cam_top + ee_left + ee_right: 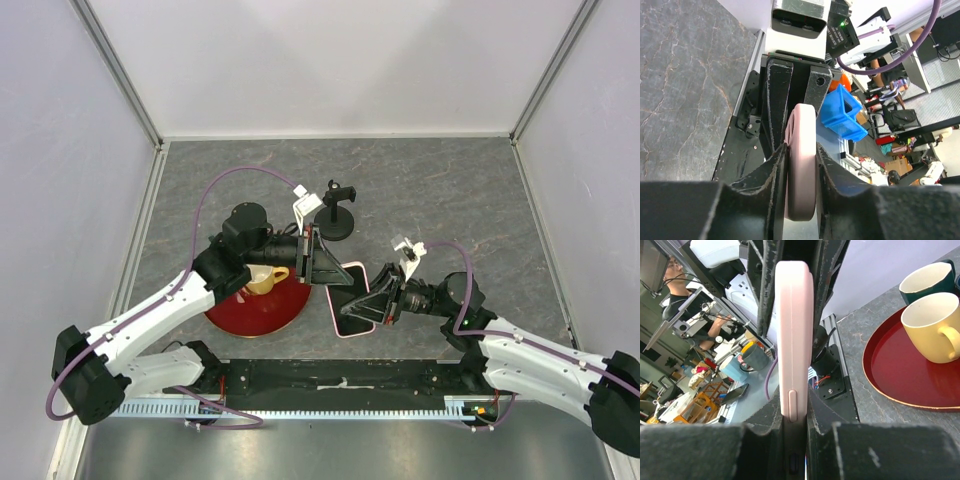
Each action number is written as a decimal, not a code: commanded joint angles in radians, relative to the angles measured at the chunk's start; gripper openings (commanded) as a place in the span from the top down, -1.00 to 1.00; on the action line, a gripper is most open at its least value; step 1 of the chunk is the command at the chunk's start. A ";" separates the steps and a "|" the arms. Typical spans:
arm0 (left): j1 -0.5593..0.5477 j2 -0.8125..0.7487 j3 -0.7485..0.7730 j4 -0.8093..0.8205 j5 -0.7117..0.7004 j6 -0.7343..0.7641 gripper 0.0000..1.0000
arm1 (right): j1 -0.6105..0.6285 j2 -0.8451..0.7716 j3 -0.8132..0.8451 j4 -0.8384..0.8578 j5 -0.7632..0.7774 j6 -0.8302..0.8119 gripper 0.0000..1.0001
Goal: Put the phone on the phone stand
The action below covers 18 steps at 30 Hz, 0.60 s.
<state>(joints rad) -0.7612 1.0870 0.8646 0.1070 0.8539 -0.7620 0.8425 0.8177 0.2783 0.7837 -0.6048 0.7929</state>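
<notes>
The phone [349,301], black screen with a pink rim, is held between both grippers, in front of the phone stand [335,217]. My left gripper [323,268] is shut on its far-left end. My right gripper [380,301] is shut on its right side. In the left wrist view the pink edge of the phone [801,170] sits clamped between my fingers [775,170]. In the right wrist view the pink edge [792,330] stands clamped between my fingers [816,405]. The black stand has a round base, a thin post and a clamp head [335,190], and stands just behind the left gripper.
A red round tray [250,312] lies left of the phone under the left arm, with a yellow mug [266,279] on it. The right wrist view shows the tray [890,370], the yellow mug [931,325] and a dark mug [927,280]. White walls enclose the table.
</notes>
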 commanded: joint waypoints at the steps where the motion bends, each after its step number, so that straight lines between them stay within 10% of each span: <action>1: -0.016 -0.007 0.030 0.062 0.017 -0.010 0.62 | 0.001 0.015 0.056 0.072 0.037 0.008 1.00; 4: -0.017 -0.028 0.036 0.037 -0.027 0.026 0.96 | 0.001 0.020 0.061 0.040 0.031 -0.009 0.97; 8: -0.018 -0.071 0.072 -0.134 -0.136 0.145 0.95 | 0.001 0.015 0.105 -0.173 0.085 -0.082 -0.30; 11: -0.015 -0.114 0.122 -0.278 -0.291 0.248 0.95 | 0.000 -0.029 0.117 -0.336 0.145 -0.127 -0.89; 18: -0.015 -0.288 0.145 -0.548 -0.620 0.332 0.95 | 0.001 -0.108 0.193 -0.748 0.466 -0.195 -0.96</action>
<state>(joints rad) -0.7761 0.9062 0.9455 -0.3130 0.4477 -0.5198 0.8425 0.7315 0.3733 0.3275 -0.3798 0.6697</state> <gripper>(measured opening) 0.185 0.979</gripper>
